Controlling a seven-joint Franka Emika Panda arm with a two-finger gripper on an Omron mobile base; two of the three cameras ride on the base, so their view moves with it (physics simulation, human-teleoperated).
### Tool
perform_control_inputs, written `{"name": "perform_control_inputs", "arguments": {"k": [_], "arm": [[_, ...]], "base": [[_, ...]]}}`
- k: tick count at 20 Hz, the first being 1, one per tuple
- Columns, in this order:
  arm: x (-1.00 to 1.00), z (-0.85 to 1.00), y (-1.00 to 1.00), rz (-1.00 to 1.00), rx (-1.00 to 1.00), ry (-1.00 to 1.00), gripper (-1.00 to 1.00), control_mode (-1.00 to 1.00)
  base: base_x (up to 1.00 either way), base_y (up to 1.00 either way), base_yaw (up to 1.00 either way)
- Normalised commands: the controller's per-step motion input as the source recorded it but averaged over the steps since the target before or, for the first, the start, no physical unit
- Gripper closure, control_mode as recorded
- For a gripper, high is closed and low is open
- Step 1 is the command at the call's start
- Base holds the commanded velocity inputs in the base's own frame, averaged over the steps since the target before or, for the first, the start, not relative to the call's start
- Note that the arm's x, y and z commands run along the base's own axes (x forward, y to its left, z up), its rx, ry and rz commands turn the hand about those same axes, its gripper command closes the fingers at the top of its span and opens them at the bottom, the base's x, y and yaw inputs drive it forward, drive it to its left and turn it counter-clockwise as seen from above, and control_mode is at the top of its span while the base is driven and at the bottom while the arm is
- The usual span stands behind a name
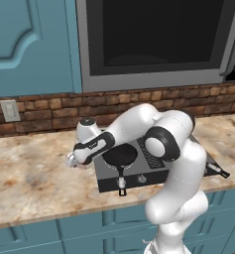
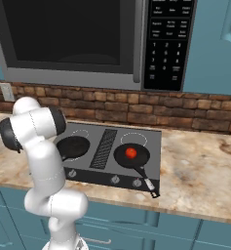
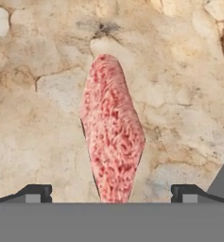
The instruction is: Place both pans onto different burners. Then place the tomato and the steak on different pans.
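Right, both pans sit on the cooktop [image 2: 151,141], each on a burner either side of the ribbed centre vent [image 2: 103,148]. Left pan [image 2: 73,146] is empty, handle pointing to the front edge of the cooktop. Right pan [image 2: 131,155] has the tomato [image 2: 131,153] in its middle, handle angled toward the cooktop's front right corner, black tip just past the edge. Front knobs [image 2: 115,179] run along the cooktop's front strip.

Steak [image 3: 112,151] lies flat on the marbled worktop [image 1: 34,173], left of the cooktop's left edge, not on any pan. In the hand view it's long and narrow, running away from the cam, its near end between the two fingertips [image 3: 35,193].

Gripper [image 3: 111,194] is spread wide apart, nothing held, tips either side of the steak w/ clear gaps. In the left base view the hand [image 1: 75,159] is low over the worktop just beside the cooktop's left edge; can't tell if tips touch the surface.
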Motion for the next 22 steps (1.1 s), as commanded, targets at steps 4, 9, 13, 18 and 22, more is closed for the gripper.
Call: {"name": "perform_control_inputs", "arguments": {"k": [4, 9, 13, 18, 22], "arm": [[0.26, -0.09, 0.01, 0.0, 0.0, 0.0, -1.0, -1.0], [0.16, -0.19, 0.06, 0.0, 0.0, 0.0, -1.0, -1.0], [0.1, -0.21, 0.1, 0.0, 0.0, 0.0, -1.0, -1.0], [0.1, -0.18, 0.12, 0.0, 0.0, 0.0, -1.0, -1.0], [0.06, -0.2, 0.1, 0.0, 0.0, 0.0, -1.0, -1.0]], "base": [[0.0, 0.0, 0.0], [0.0, 0.0, 0.0], [0.0, 0.0, 0.0], [0.0, 0.0, 0.0], [0.0, 0.0, 0.0]]}}
